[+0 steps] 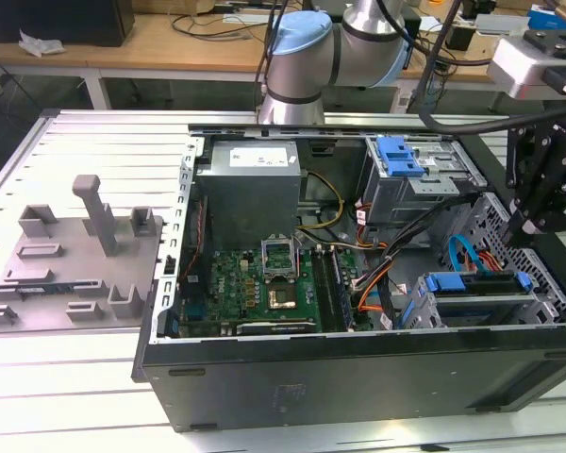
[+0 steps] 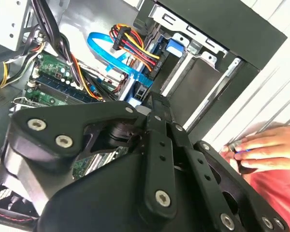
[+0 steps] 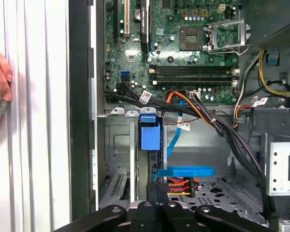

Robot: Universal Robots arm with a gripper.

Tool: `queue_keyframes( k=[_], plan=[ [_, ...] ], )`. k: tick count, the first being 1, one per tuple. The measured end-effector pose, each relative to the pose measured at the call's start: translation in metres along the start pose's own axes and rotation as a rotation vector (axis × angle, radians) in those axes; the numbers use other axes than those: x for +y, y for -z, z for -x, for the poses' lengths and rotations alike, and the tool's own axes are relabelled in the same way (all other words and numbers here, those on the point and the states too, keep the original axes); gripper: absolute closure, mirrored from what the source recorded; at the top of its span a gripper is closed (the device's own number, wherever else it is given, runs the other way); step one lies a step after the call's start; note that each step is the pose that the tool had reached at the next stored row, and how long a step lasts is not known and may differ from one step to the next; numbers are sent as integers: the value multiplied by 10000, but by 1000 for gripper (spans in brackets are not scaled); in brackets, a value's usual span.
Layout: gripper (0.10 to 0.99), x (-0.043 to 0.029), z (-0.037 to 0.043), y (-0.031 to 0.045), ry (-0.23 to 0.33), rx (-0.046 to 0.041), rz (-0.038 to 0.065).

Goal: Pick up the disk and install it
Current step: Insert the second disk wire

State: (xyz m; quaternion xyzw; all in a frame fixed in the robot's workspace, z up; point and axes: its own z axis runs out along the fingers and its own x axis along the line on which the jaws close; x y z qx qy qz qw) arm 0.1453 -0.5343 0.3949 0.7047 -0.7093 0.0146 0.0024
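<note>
The disk (image 1: 475, 284) sits on edge in the grey drive cage at the front corner of the open computer case, on the exterior view's right, with its blue carrier rail facing up. In the first wrist view its blue rail end (image 3: 151, 134) shows in the cage slot beside the motherboard. My black gripper (image 1: 518, 232) hangs just above the cage, close to the case's wall on the exterior view's right. Its fingers (image 3: 152, 192) lie together in the first wrist view, shut with nothing between them, pointing at the slot.
A blue flat cable (image 3: 183, 171) and a bundle of orange and black wires (image 3: 203, 113) run beside the cage. A person's hand (image 2: 265, 150) rests on the white table just outside the case wall. A grey power supply (image 1: 253, 184) and an upper drive cage (image 1: 417, 175) stand at the back.
</note>
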Motion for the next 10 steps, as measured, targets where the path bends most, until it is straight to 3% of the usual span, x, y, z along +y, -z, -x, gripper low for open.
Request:
queue_keyframes(
  k=[10],
  plan=[
    [980,0,0,1,5,2,0]
  ],
)
